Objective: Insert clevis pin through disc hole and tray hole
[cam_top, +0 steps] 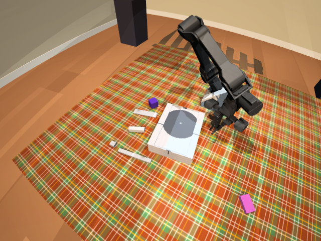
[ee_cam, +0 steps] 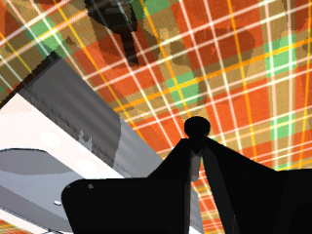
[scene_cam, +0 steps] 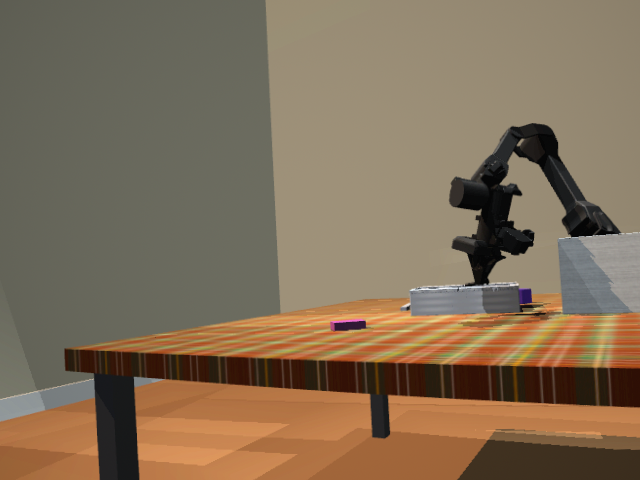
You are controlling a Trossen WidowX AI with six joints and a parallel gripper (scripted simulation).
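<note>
The aluminium disc (cam_top: 176, 132) (ee_cam: 24, 182) lies flat on the pale steel tray (cam_top: 155, 137) (scene_cam: 449, 303) (ee_cam: 90, 114); its small centre hole shows. My gripper (cam_top: 212, 131) (scene_cam: 483, 282) (ee_cam: 194, 144) is shut on the clevis pin (ee_cam: 197, 128). In the wrist view the pin's dark round head stands just beyond the fingertips, and a bit of grey shank shows between the fingers. The fingertips hang above the table beside the tray's right side in the top view, at about the height of its top in the exterior view. The tray's pin hole cannot be made out.
A purple cube (cam_top: 153, 103) (scene_cam: 525, 296), pale bars (cam_top: 145, 113) (cam_top: 136, 129) (cam_top: 134, 155) and a small grey block (cam_top: 113, 143) lie left of the tray. A pink block (cam_top: 248, 204) (scene_cam: 347, 325) lies nearer the front. The arm's base block (scene_cam: 610, 273) stands behind the gripper.
</note>
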